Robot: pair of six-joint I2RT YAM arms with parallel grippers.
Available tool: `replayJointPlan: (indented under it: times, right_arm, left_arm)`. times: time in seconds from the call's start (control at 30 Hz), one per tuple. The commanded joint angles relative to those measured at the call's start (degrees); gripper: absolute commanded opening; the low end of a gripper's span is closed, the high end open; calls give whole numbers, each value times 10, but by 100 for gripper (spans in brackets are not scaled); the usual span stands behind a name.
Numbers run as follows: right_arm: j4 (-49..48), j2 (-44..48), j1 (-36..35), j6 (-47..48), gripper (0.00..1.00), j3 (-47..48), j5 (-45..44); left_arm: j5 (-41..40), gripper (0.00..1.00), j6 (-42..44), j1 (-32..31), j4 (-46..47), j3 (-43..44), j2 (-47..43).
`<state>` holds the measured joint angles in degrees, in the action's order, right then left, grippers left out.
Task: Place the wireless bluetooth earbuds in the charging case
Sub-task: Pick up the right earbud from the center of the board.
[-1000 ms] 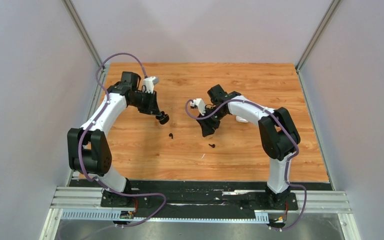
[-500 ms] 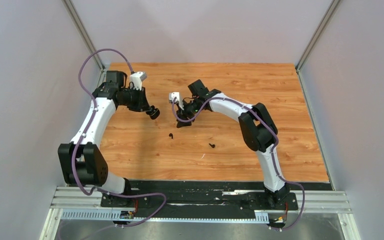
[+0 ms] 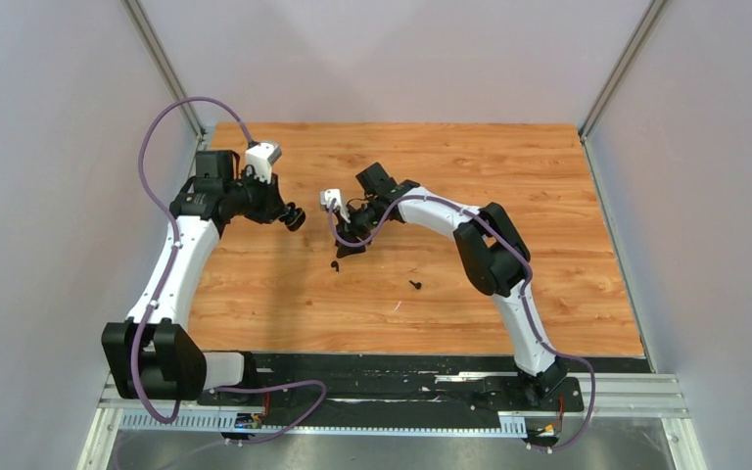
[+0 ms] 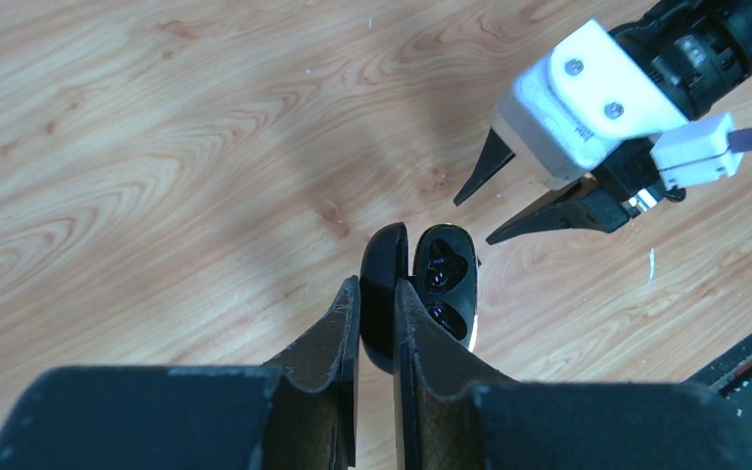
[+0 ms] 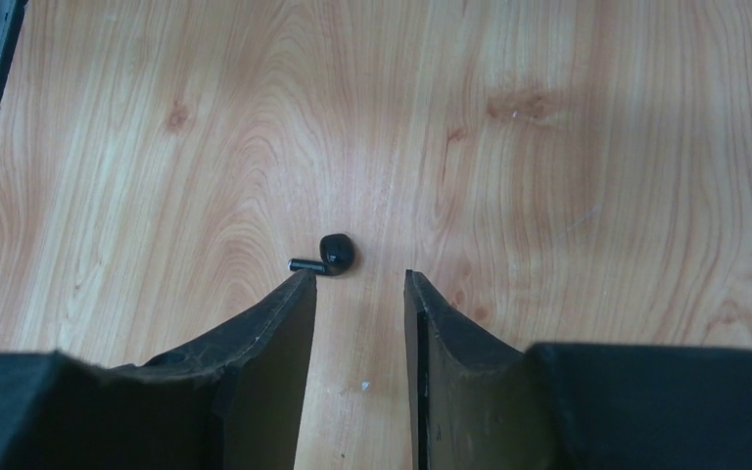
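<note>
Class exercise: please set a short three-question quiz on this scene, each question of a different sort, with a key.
1. True or false: the left gripper holds the charging case, which is open.
2. The black earbud near the right gripper is: A) lying on the table, just beyond the open fingertips; B) pinched between the fingers; C) seated in the case.
3. Top view: how many black earbuds lie loose on the table?
Key: 1 true; 2 A; 3 two, the second earbud lying nearer the arms' bases.

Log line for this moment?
left gripper: shut on open case | right gripper: open, close to black earbud | second earbud: loose on table
</note>
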<state>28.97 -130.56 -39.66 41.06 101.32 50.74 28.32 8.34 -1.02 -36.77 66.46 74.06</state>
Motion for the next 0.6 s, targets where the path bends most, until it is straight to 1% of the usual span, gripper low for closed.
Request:
replayJointPlan:
  times: [0.0, 0.37, 0.57]
  right_arm:
    - [-18, -18, -11, 5, 37, 27, 31]
    - [-18, -34, -20, 10, 37, 28, 27]
    - [-19, -41, -28, 8, 33, 29, 18]
  left_arm:
    - [-8, 0, 21, 3, 34, 0, -25]
    - [1, 0, 26, 3, 19, 2, -24]
    - [5, 0, 29, 3, 10, 4, -24]
